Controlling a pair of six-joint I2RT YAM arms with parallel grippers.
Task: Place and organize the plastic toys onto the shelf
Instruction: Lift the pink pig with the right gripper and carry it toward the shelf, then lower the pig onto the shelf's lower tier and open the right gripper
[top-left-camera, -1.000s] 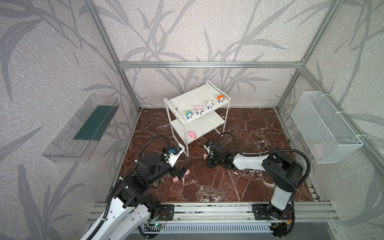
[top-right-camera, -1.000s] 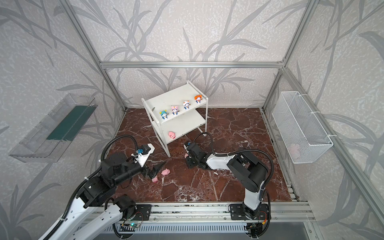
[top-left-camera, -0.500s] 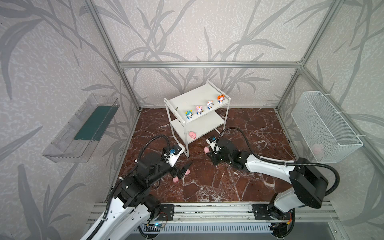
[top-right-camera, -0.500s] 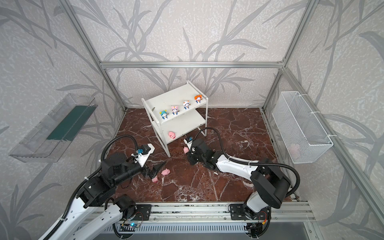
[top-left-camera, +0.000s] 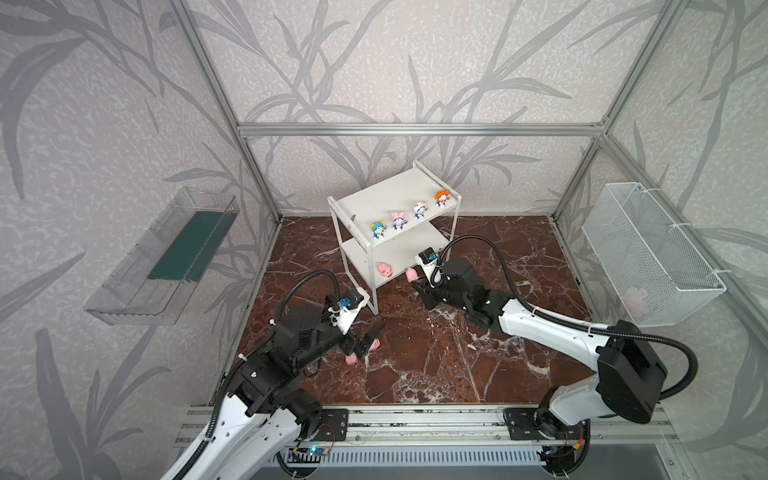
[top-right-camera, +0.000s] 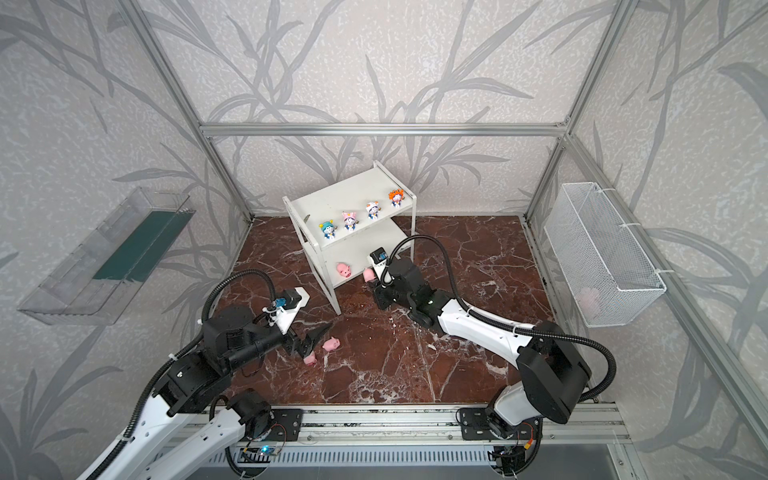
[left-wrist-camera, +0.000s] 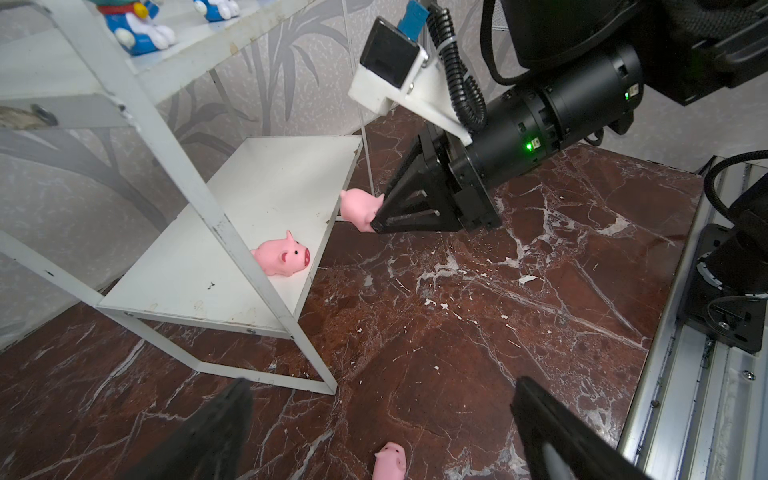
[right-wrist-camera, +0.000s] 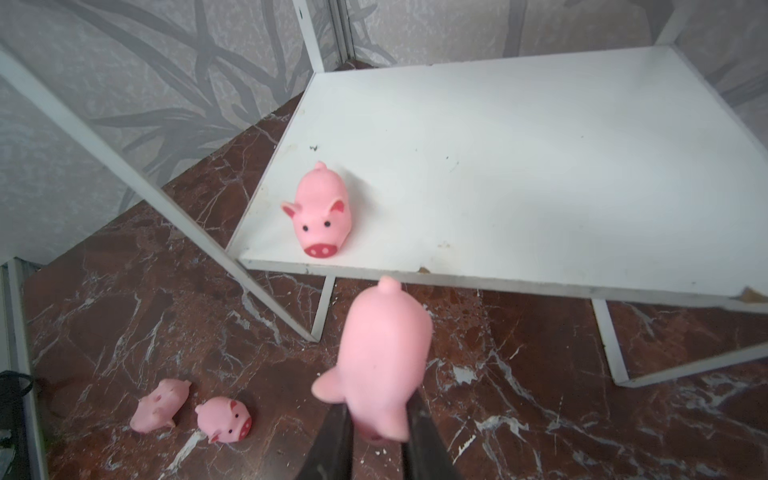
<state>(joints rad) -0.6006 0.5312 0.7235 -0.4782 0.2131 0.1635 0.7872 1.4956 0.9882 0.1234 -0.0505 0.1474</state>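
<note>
marble floor (top-left-camera: 457, 365): r gripper (left-wrist-camera: 376, 222) clamps pig (right-wrist-camera: 386, 353); l gripper (left-wrist-camera: 382, 384) spread wide

The floor (top-left-camera: 457, 365) is red-brown marble-look stone with white veins. It is smooth, with a faint sheen and flecked with small white chips. The shelf (top-left-camera: 386, 199) has 2 flat white boards, matt and scuffed, one corner chipped to a brown core, set in a thin white-painted metal frame. The pig on the lower board (right-wrist-camera: 322, 210) and the held pig (right-wrist-camera: 384, 357) are smooth, matt pink plastic and look rubbery. The teal-hatted figurine (left-wrist-camera: 133, 25) is glossy hard plastic. The right gripper (left-wrist-camera: 378, 212) is matt black plastic; the right arm's shell (top-left-camera: 548, 332) is glossy white. The basket (top-left-camera: 648, 249) is white wire mesh, the tray (top-left-camera: 137, 291) clear plastic. The walls (top-left-camera: 104, 124) look grainy — the cage bars (top-left-camera: 415, 129) are brushed aluminium.
</note>
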